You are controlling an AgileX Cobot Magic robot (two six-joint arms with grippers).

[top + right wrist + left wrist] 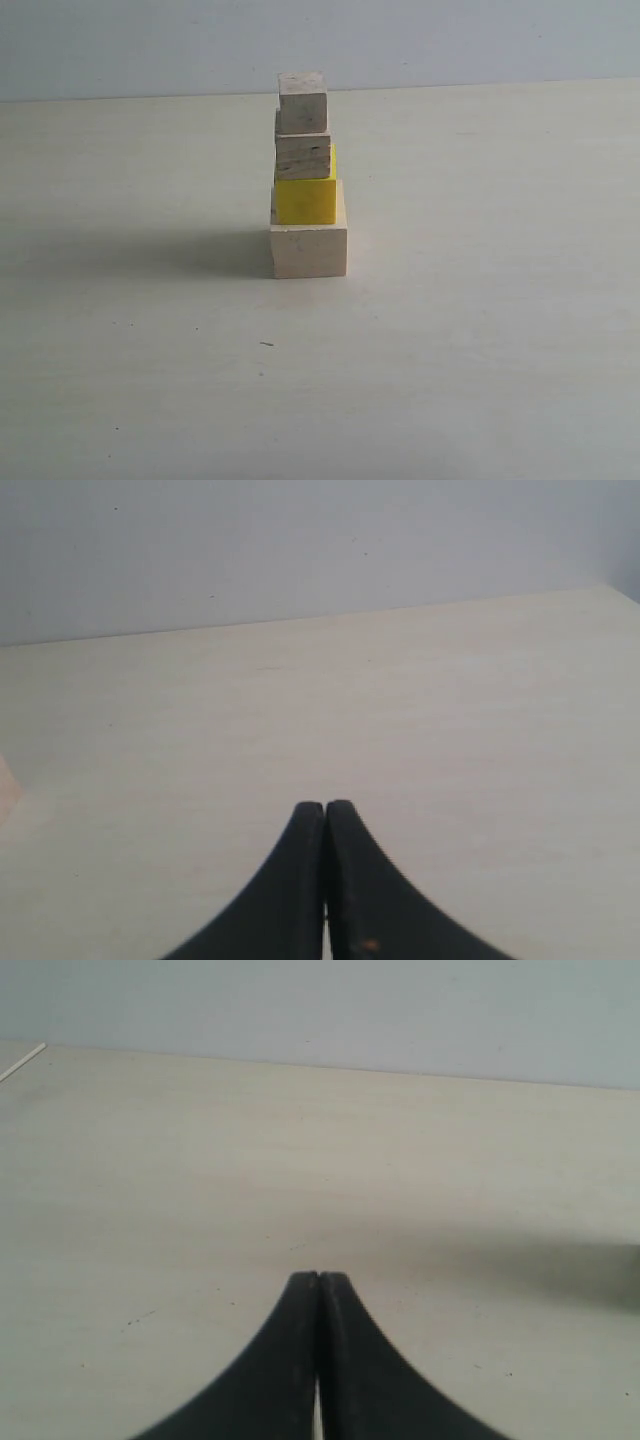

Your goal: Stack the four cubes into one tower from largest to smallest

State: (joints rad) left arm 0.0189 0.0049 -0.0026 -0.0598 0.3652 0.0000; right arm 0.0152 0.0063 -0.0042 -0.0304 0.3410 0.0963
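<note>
In the exterior view a tower stands mid-table. Its base is the pale wood cube (309,250), then the yellow cube (305,199), then the layered plywood cube (303,156), and the small tan cube (302,102) on top. The upper cubes sit slightly left of the base's centre. Neither arm shows in the exterior view. My left gripper (319,1278) is shut with nothing between its black fingers, over bare table. My right gripper (326,806) is likewise shut and holds nothing. Just an edge of the base cube appears in each wrist view.
The light table (480,330) ends at a pale wall (450,40) behind the tower. The tower's shadow (150,250) falls to its left. A pale sliver (6,780) shows at the edge of the right wrist view.
</note>
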